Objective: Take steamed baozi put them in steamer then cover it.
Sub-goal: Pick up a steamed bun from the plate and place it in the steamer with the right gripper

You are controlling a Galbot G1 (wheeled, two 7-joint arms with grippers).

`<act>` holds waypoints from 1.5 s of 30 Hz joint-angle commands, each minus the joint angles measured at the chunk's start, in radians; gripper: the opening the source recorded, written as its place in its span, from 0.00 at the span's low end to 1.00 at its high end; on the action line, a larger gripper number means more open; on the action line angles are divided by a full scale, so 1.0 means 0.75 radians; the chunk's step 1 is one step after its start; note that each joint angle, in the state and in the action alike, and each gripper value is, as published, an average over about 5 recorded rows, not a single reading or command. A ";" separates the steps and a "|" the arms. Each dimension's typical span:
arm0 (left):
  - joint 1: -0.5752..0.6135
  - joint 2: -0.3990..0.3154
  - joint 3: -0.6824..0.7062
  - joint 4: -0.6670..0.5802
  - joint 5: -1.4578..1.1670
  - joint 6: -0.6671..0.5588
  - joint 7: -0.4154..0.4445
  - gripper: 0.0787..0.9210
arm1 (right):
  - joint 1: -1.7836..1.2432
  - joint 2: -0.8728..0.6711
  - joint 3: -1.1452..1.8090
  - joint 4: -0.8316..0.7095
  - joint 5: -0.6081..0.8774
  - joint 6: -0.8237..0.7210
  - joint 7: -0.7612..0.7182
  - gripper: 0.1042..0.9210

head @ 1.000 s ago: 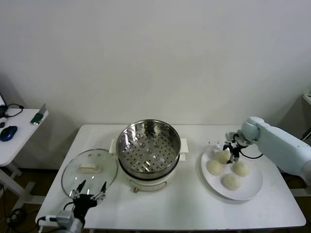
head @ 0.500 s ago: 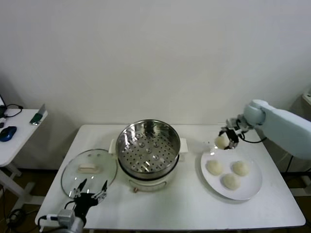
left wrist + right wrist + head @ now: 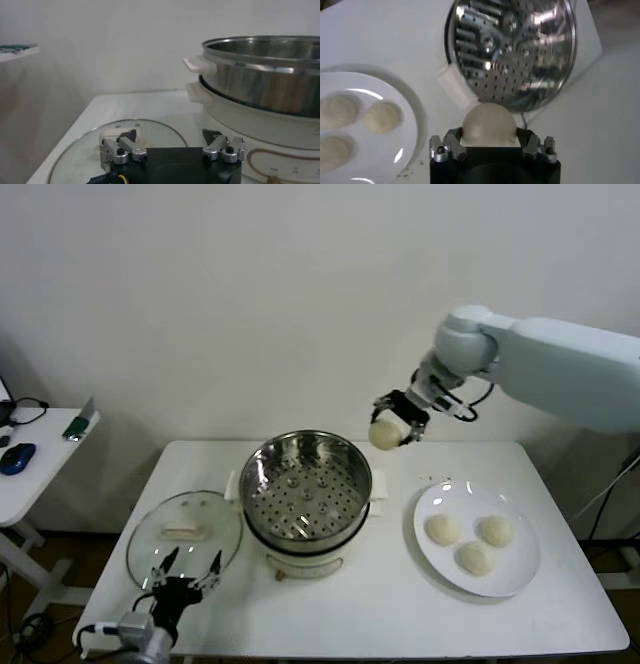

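Head view: we see the right hand [image 3: 391,427] pinching one steamed baozi [image 3: 383,434] in open air just beside the steamer [image 3: 306,494] rim, three baozi on the plate [image 3: 478,540]. The left hand [image 3: 185,576], fingers spread, hovers at the counter [image 3: 380,609] front edge over the cover [image 3: 185,534].

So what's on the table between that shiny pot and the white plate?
Nothing; the head view shows bare table between steamer and plate.
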 commanded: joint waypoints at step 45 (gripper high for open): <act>0.007 0.000 0.005 -0.016 0.009 0.000 -0.003 0.88 | -0.284 0.591 0.076 -0.649 -0.060 0.392 0.046 0.88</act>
